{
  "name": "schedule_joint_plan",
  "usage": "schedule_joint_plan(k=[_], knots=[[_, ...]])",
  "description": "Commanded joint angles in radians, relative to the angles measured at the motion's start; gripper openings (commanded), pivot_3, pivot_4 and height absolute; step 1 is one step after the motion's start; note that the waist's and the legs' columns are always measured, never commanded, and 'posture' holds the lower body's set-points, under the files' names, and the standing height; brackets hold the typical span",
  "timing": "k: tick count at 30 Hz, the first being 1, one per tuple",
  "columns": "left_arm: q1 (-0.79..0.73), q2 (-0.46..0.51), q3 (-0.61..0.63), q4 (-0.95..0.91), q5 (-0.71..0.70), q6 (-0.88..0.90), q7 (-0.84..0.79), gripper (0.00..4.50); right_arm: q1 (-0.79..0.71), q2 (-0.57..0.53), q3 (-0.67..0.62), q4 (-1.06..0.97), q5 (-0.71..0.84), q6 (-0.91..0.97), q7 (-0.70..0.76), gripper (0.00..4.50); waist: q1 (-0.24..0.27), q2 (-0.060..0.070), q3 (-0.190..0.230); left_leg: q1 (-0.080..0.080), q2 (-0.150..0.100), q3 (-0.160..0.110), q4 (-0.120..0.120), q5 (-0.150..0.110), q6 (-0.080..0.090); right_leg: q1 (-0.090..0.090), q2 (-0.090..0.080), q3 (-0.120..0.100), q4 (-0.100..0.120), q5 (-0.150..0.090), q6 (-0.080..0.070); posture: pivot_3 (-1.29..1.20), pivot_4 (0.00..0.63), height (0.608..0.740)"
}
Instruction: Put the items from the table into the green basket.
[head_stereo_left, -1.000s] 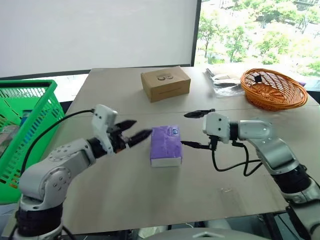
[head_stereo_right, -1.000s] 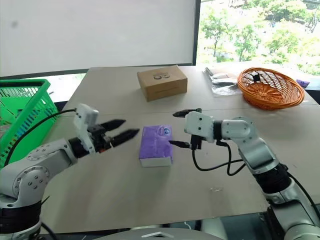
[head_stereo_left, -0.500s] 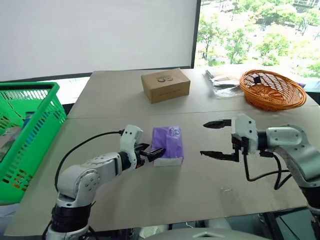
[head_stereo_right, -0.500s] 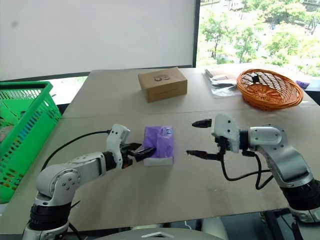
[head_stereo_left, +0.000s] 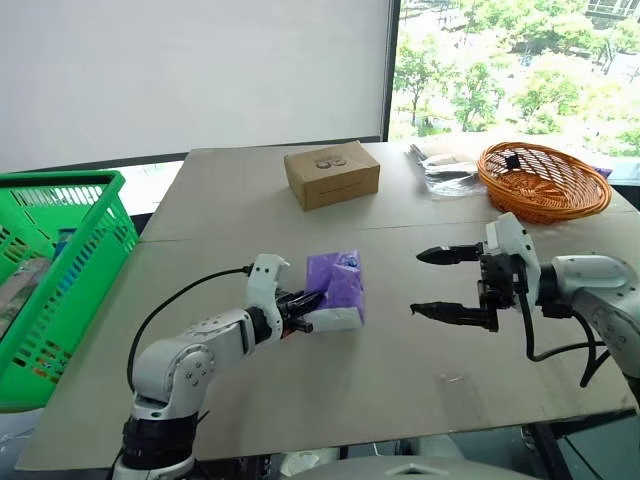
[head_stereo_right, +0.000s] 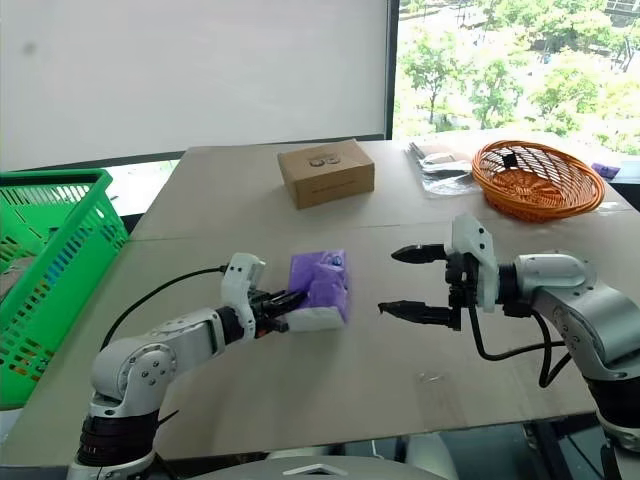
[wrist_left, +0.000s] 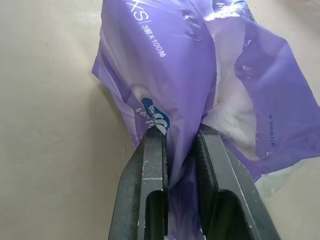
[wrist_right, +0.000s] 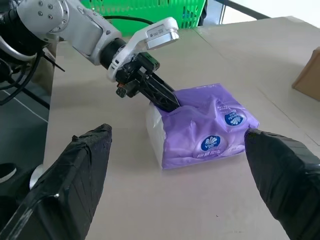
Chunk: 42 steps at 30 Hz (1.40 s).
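The purple-topped, white-sided pack (head_stereo_left: 337, 288) lies near the middle of the table (head_stereo_left: 300, 400). My left gripper (head_stereo_left: 308, 303) is shut on a fold of its purple wrapper (wrist_left: 200, 65) at the pack's left edge, and that side is puckered. The black fingers (wrist_left: 150, 165) pinch the film between them. My right gripper (head_stereo_left: 417, 283) hovers open to the right of the pack, apart from it, one finger above the other. The green basket (head_stereo_left: 70, 260) stands off the table's left edge with some things inside.
A brown cardboard box (head_stereo_left: 331, 172) sits at the back middle of the table. An orange wicker bowl (head_stereo_left: 543, 180) is at the back right, with a clear plastic bag (head_stereo_left: 440, 160) beside it. A thin seam (head_stereo_left: 200, 235) crosses the tabletop.
My left gripper dropped to the pack and shut on its wrapper, bunching that edge. My right gripper drew back to the right and stayed open.
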Motion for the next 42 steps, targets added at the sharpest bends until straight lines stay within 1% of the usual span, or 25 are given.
schedule_joint_plan(k=[1,2,4,6,8,9,11,14,16,20,23,25,27,28,30,31,32,33,34,35,36,37,38,40,42], knots=[[-0.058,-0.003,0.064,0.021,0.063,-0.092,0.046,0.15,-0.047,0.014,-0.029,-0.006,0.034,0.002,-0.011,4.50,0.000,-0.003,0.002,0.000,0.000,0.000,0.000,0.000,0.000,0.000,0.000,-0.001,0.000,0.000,0.000,0.15,0.000,0.740],[-0.084,0.002,0.097,0.011,0.050,-0.108,0.042,0.15,-0.056,0.019,-0.031,-0.008,0.044,0.007,-0.015,4.50,-0.001,-0.005,0.004,-0.001,0.001,0.000,0.000,0.000,0.000,-0.001,0.001,-0.001,0.000,0.000,0.000,0.15,0.000,0.740],[-0.208,0.043,0.219,0.015,0.043,-0.126,0.098,0.15,-0.105,0.051,-0.040,-0.019,0.096,0.037,-0.045,4.50,-0.002,-0.009,0.010,-0.004,0.002,-0.001,0.000,0.000,0.000,-0.005,0.002,-0.001,0.000,0.000,0.000,0.18,0.000,0.740],[-0.311,0.100,0.304,0.044,0.066,-0.132,0.152,0.15,-0.150,0.085,-0.045,-0.020,0.135,0.060,-0.073,4.50,-0.003,-0.015,0.015,-0.006,0.004,-0.002,0.000,0.000,0.000,-0.007,0.002,-0.001,0.001,0.001,-0.001,0.19,0.000,0.740],[-0.386,0.168,0.340,0.079,0.122,-0.137,0.194,0.15,-0.185,0.113,-0.046,-0.015,0.161,0.075,-0.095,4.50,-0.003,-0.014,0.014,-0.006,0.005,-0.003,-0.002,0.000,-0.001,-0.007,0.002,-0.001,0.000,0.002,-0.002,0.20,0.000,0.740],[-0.440,0.211,0.377,0.112,0.157,-0.138,0.237,0.15,-0.203,0.128,-0.046,-0.011,0.176,0.079,-0.101,4.50,-0.002,-0.013,0.014,-0.005,0.005,-0.003,-0.004,0.000,-0.001,-0.007,0.002,-0.001,0.000,0.002,-0.002,0.21,0.000,0.740],[-0.497,0.326,0.447,0.185,0.255,-0.155,0.312,0.15,-0.237,0.154,-0.047,-0.002,0.205,0.087,-0.109,4.50,-0.001,-0.014,0.014,-0.006,0.003,-0.003,-0.006,0.000,-0.001,-0.007,0.001,0.000,-0.002,0.003,-0.005,0.22,0.000,0.740],[-0.459,0.460,0.511,0.270,0.382,-0.172,0.368,0.15,-0.272,0.176,-0.053,0.011,0.236,0.104,-0.119,4.50,-0.004,-0.014,0.014,-0.007,0.003,-0.001,-0.010,-0.001,-0.003,-0.010,0.002,0.001,-0.007,0.004,-0.005,0.23,0.000,0.740],[-0.404,0.512,0.560,0.300,0.445,-0.183,0.386,0.15,-0.285,0.186,-0.056,0.019,0.249,0.106,-0.126,4.50,-0.001,-0.015,0.014,-0.007,0.003,0.000,-0.014,0.001,-0.007,-0.011,0.001,0.001,-0.010,0.004,-0.005,0.23,0.000,0.740],[-0.317,0.532,0.629,0.312,0.497,-0.185,0.371,0.15,-0.301,0.204,-0.059,0.035,0.269,0.107,-0.138,4.50,0.028,-0.019,0.011,-0.009,0.002,-0.004,-0.019,0.001,-0.008,-0.013,-0.006,-0.002,-0.012,0.003,-0.005,0.25,0.000,0.740],[-0.284,0.532,0.630,0.309,0.523,-0.203,0.354,0.15,-0.311,0.219,-0.060,0.039,0.280,0.108,-0.149,4.50,0.054,-0.025,0.007,-0.017,0.001,-0.007,-0.018,0.000,-0.009,-0.019,-0.007,-0.006,-0.011,0.004,-0.005,0.26,0.000,0.740],[-0.282,0.514,0.637,0.310,0.526,-0.215,0.349,0.15,-0.321,0.235,-0.062,0.046,0.282,0.104,-0.167,4.50,0.064,-0.027,0.006,-0.021,0.001,-0.009,-0.017,0.000,-0.009,-0.022,-0.008,-0.007,-0.011,0.004,-0.005,0.26,0.000,0.740],[-0.276,0.498,0.640,0.312,0.532,-0.225,0.346,1.17,-0.328,0.247,-0.060,0.058,0.253,0.083,-0.187,4.50,0.069,-0.027,0.006,-0.021,0.001,-0.010,-0.017,-0.001,-0.011,-0.022,-0.008,-0.008,-0.011,0.004,-0.006,0.26,0.000,0.740],[-0.274,0.493,0.642,0.314,0.537,-0.232,0.347,1.79,-0.328,0.245,-0.056,0.063,0.237,0.075,-0.188,4.50,0.070,-0.028,0.006,-0.020,0.001,-0.010,-0.017,-0.001,-0.012,-0.022,-0.008,-0.008,-0.011,0.004,-0.006,0.26,0.000,0.740],[-0.280,0.482,0.647,0.315,0.542,-0.259,0.353,2.05,-0.325,0.239,-0.057,0.068,0.230,0.071,-0.182,4.50,0.073,-0.028,0.006,-0.020,0.001,-0.010,-0.017,-0.001,-0.012,-0.022,-0.008,-0.008,-0.010,0.004,-0.006,0.25,0.000,0.740],[-0.296,0.470,0.654,0.316,0.536,-0.293,0.355,2.58,-0.322,0.237,-0.060,0.069,0.231,0.072,-0.182,4.50,0.073,-0.028,0.006,-0.020,0.002,-0.010,-0.017,0.000,-0.013,-0.022,-0.008,-0.009,-0.010,0.005,-0.006,0.25,0.000,0.740],[-0.322,0.455,0.654,0.311,0.522,-0.331,0.352,2.88,-0.318,0.234,-0.061,0.070,0.228,0.071,-0.182,4.50,0.076,-0.028,0.006,-0.020,0.002,-0.010,-0.017,0.000,-0.012,-0.022,-0.008,-0.009,-0.010,0.005,-0.006,0.25,0.000,0.740],[-0.340,0.444,0.650,0.305,0.515,-0.362,0.348,3.45,-0.313,0.230,-0.062,0.071,0.225,0.069,-0.182,4.50,0.079,-0.028,0.006,-0.020,0.002,-0.010,-0.017,0.000,-0.012,-0.022,-0.008,-0.009,-0.010,0.005,-0.007,0.25,0.000,0.740],[-0.357,0.430,0.626,0.290,0.503,-0.400,0.325,3.90,-0.303,0.225,-0.060,0.074,0.213,0.064,-0.182,4.50,0.082,-0.028,0.005,-0.021,0.002,-0.010,-0.017,0.000,-0.012,-0.022,-0.008,-0.009,-0.010,0.005,-0.007,0.25,0.000,0.740],[-0.369,0.412,0.593,0.270,0.484,-0.424,0.291,4.15,-0.289,0.219,-0.059,0.078,0.201,0.058,-0.180,4.50,0.084,-0.028,0.005,-0.021,0.002,-0.010,-0.017,0.000,-0.012,-0.022,-0.008,-0.009,-0.010,0.005,-0.007,0.25,0.000,0.740],[-0.375,0.396,0.566,0.255,0.467,-0.439,0.260,4.34,-0.277,0.216,-0.059,0.083,0.191,0.053,-0.180,4.50,0.088,-0.029,0.005,-0.021,0.002,-0.009,-0.017,0.000,-0.012,-0.022,-0.008,-0.009,-0.010,0.005,-0.007,0.25,0.000,0.740],[-0.379,0.385,0.550,0.247,0.457,-0.447,0.239,4.34,-0.270,0.214,-0.059,0.086,0.185,0.050,-0.179,4.50,0.092,-0.030,0.004,-0.021,0.002,-0.010,-0.017,0.000,-0.012,-0.022,-0.008,-0.009,-0.010,0.005,-0.007,0.25,0.000,0.740],[-0.365,0.350,0.510,0.206,0.413,-0.451,0.181,4.34,-0.245,0.203,-0.056,0.100,0.156,0.033,-0.173,4.50,0.094,-0.030,0.004,-0.022,0.001,-0.009,-0.017,0.000,-0.012,-0.022,-0.009,-0.009,-0.010,0.005,-0.007,0.25,0.000,0.740],[-0.286,0.283,0.406,0.101,0.319,-0.428,0.050,4.34,-0.183,0.184,-0.057,0.131,0.093,-0.010,-0.169,4.50,0.101,-0.029,0.001,-0.022,0.001,-0.008,-0.017,0.000,-0.012,-0.022,-0.010,-0.008,-0.011,0.005,-0.007,0.25,0.000,0.740],[-0.149,0.247,0.275,-0.027,0.275,-0.407,-0.054,4.34,-0.109,0.167,-0.060,0.167,0.026,-0.067,-0.170,4.50,0.105,-0.029,0.001,-0.021,0.000,-0.004,-0.017,0.000,-0.008,-0.022,-0.012,-0.006,-0.011,0.005,-0.007,0.24,0.000,0.740]])
